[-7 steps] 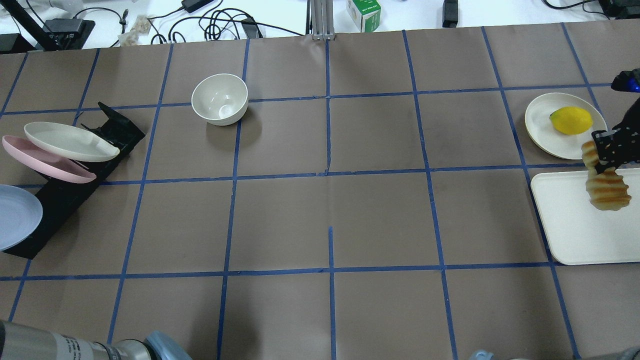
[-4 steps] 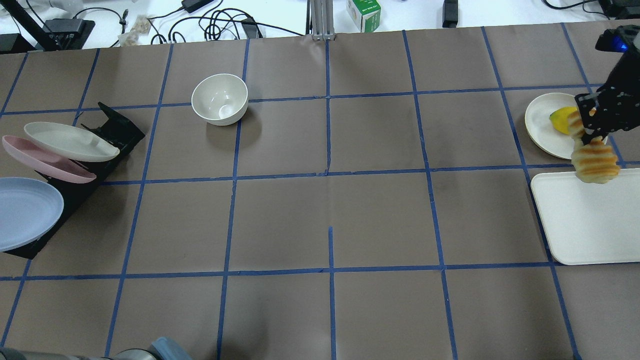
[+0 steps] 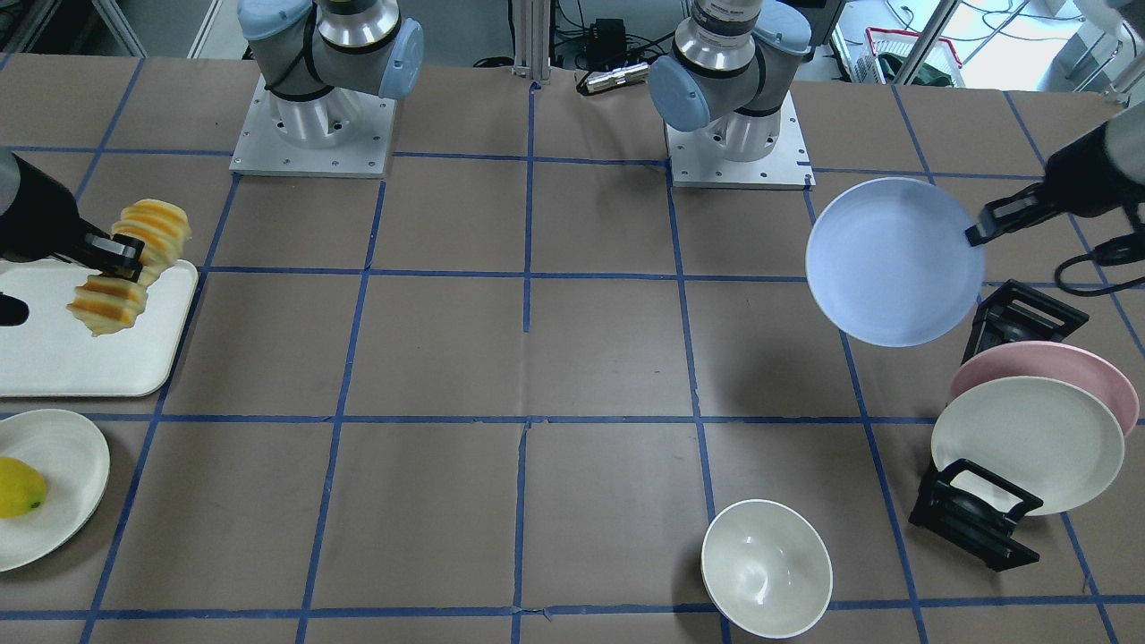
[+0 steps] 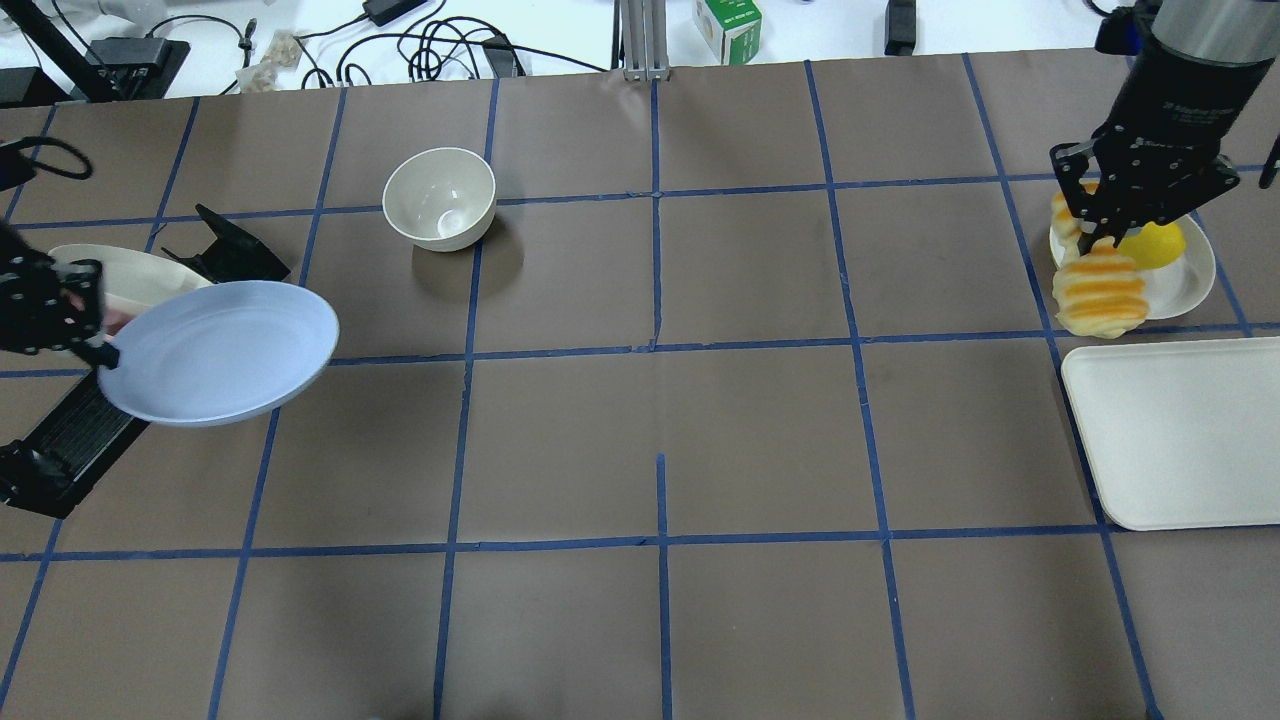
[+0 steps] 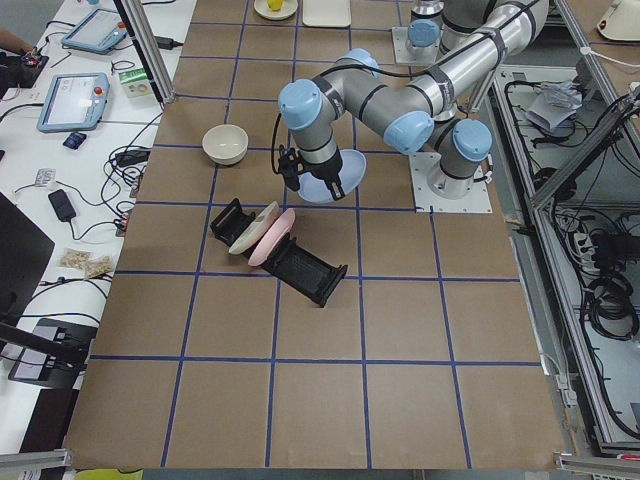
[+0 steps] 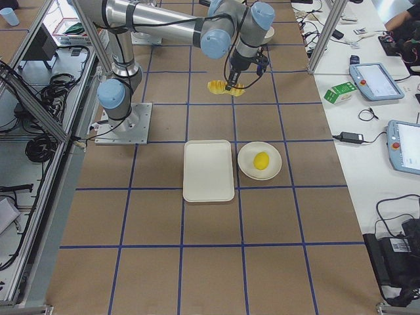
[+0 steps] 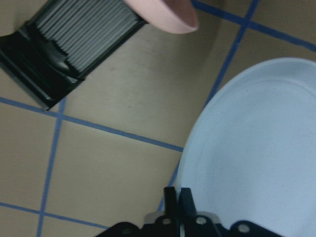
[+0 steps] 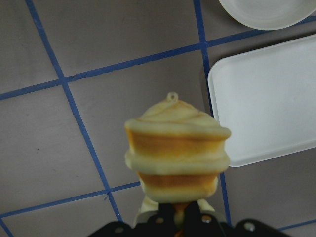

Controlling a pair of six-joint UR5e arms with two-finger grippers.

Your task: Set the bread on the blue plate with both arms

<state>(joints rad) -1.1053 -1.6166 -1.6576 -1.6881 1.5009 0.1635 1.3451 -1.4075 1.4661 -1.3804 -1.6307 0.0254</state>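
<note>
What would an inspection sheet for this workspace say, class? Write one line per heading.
Surface: brown table, blue tape grid.
Job's things: bread in the air; blue plate in the air, held by its rim.
Clutter: bowl; lemon on small white plate; tray; pink plate and cream plate in black rack.
Grippers: left gripper shut on blue plate; right gripper shut on bread.
Cables: black cables on the bench beyond the table.
Surroundings: green carton on that bench.
</note>
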